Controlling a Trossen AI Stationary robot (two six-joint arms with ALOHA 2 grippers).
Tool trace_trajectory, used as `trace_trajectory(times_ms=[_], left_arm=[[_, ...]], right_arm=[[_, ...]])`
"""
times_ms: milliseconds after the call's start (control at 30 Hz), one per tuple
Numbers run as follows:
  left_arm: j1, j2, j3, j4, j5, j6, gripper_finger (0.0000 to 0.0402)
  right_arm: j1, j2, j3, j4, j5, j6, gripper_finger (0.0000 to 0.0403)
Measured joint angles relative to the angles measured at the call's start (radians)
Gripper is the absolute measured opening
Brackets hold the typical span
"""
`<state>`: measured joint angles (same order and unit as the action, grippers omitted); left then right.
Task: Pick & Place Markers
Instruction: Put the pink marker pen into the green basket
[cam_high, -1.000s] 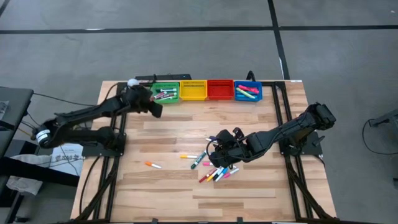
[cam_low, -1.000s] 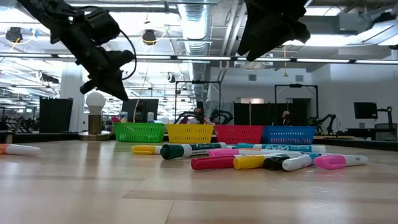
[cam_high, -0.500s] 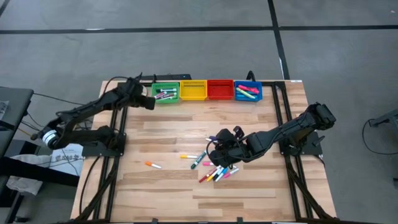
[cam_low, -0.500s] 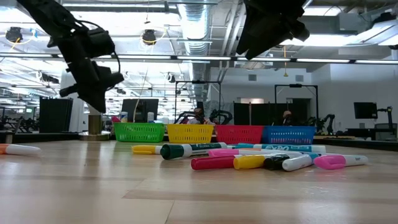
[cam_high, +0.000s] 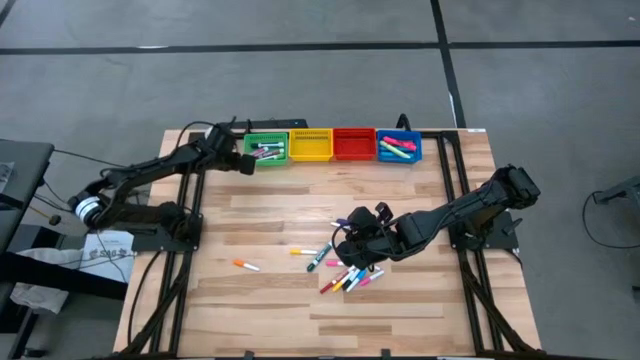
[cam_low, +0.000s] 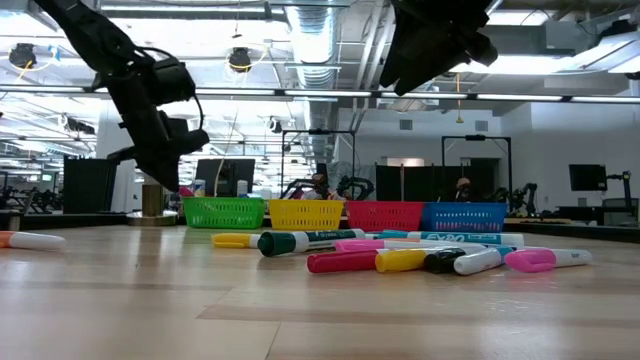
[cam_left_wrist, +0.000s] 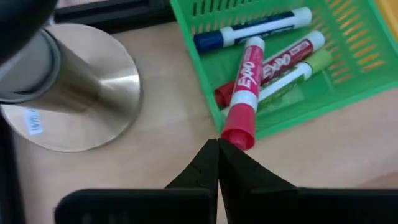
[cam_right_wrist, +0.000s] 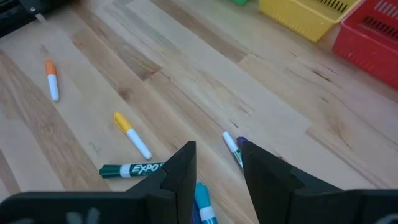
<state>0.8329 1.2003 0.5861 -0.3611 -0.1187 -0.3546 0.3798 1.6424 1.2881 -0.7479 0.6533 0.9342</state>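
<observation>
Several markers (cam_high: 347, 277) lie in a loose pile at the table's middle. A green one (cam_high: 319, 258), a yellow one (cam_high: 301, 252) and an orange one (cam_high: 245, 265) lie apart to its left. My right gripper (cam_right_wrist: 216, 163) hovers open above the pile (cam_low: 420, 255); a purple-capped marker (cam_right_wrist: 232, 147) shows beyond its fingertips. My left gripper (cam_left_wrist: 217, 148) is shut at the green bin's (cam_high: 265, 150) left near corner. A red marker (cam_left_wrist: 244, 93) leans over that bin's wall, its cap end sticking out toward the fingertips. More markers lie inside the bin. My left gripper has its shut fingertips right at the red marker's cap end (cam_left_wrist: 238, 135), which pokes out over the green bin's wall. Whether they touch it, I cannot tell.
Yellow (cam_high: 310, 145), red (cam_high: 353, 143) and blue (cam_high: 399, 147) bins stand in a row with the green one along the far edge; the blue one holds markers. A round metal base with a post (cam_left_wrist: 74, 87) stands just left of the green bin. Bare wood lies near the front edge.
My left gripper has moved from the green bin's near side toward the table's far left corner, then dropped a little beside the bin. My right gripper has kept still above the pile.
</observation>
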Motion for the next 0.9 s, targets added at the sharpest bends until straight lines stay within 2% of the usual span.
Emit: trace_trajectory(times_ms=[233, 467, 667, 800, 900], left_arm=[[-0.001, 0.005, 0.0, 0.091, 0.165, -0.036, 0.0004], [-0.035, 0.005, 0.0, 0.368, 0.344, -0.048, 0.0004], [-0.111, 0.005, 0.0, 0.456, 0.355, -0.045, 0.0004], [-0.162, 0.005, 0.0, 0.419, 0.345, -0.009, 0.0004], [-0.186, 0.005, 0.0, 0.336, 0.281, -0.002, 0.0004]], right_arm=[[0.0, 0.0, 0.0, 0.0, 0.001, 0.0, 0.0118], [0.0, 0.0, 0.0, 0.0, 0.001, 0.0, 0.0118], [0.0, 0.0, 0.0, 0.0, 0.002, 0.001, 0.0118], [0.0, 0.0, 0.0, 0.0, 0.002, 0.001, 0.0118], [0.0, 0.0, 0.0, 0.0, 0.002, 0.001, 0.0118]])
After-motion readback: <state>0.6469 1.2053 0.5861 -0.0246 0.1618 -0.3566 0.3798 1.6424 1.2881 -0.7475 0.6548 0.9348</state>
